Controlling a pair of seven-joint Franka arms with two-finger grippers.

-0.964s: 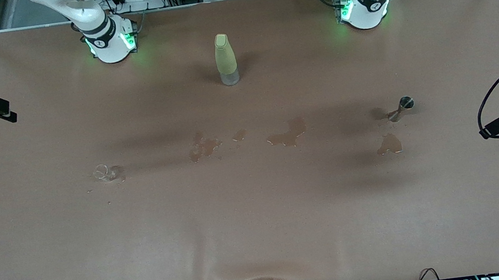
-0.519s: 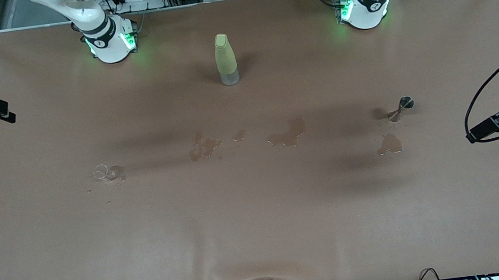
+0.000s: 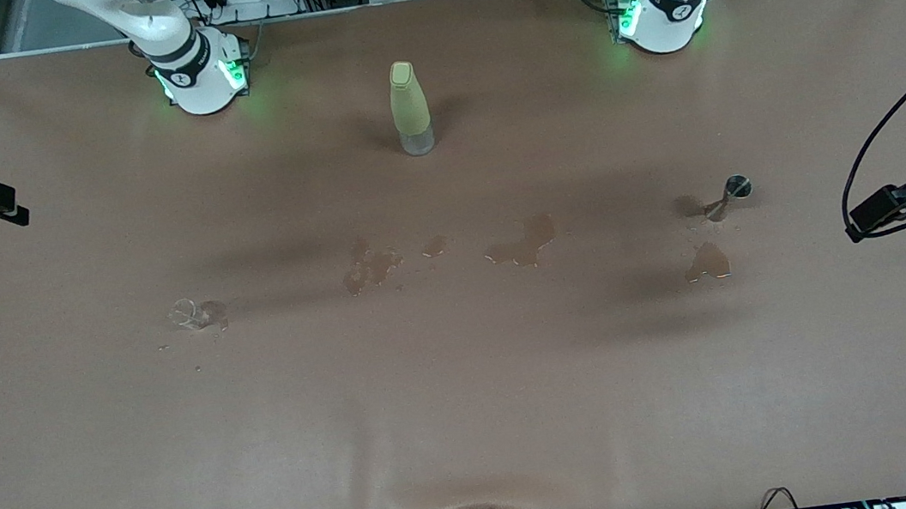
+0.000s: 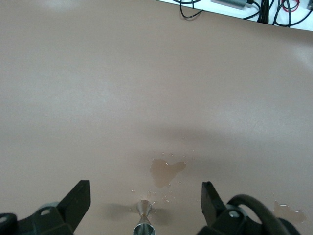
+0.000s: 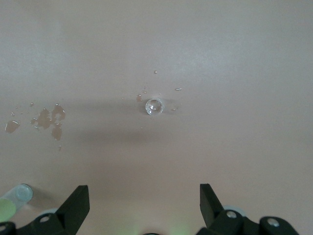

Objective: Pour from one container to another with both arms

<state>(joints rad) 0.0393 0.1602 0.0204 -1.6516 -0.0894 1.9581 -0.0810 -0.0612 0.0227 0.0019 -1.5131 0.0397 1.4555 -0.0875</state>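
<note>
The tiny clear cup stands upright on the brown table toward the right arm's end; it also shows in the right wrist view. The small silvery measure stands toward the left arm's end. My left gripper hangs open over that end of the table, well apart from the measure. In the left wrist view the measure shows between the spread fingers of this gripper. My right gripper is open over the right arm's end, with nothing between its fingers.
A tall yellow-green bottle stands between the two arm bases, farther from the front camera than the cup. Wet patches lie mid-table and beside the measure. The cloth has a ridge near the front edge.
The left arm's hand has swung in over its end of the table. The right gripper has barely shifted. Cup, measure and bottle have not moved.
</note>
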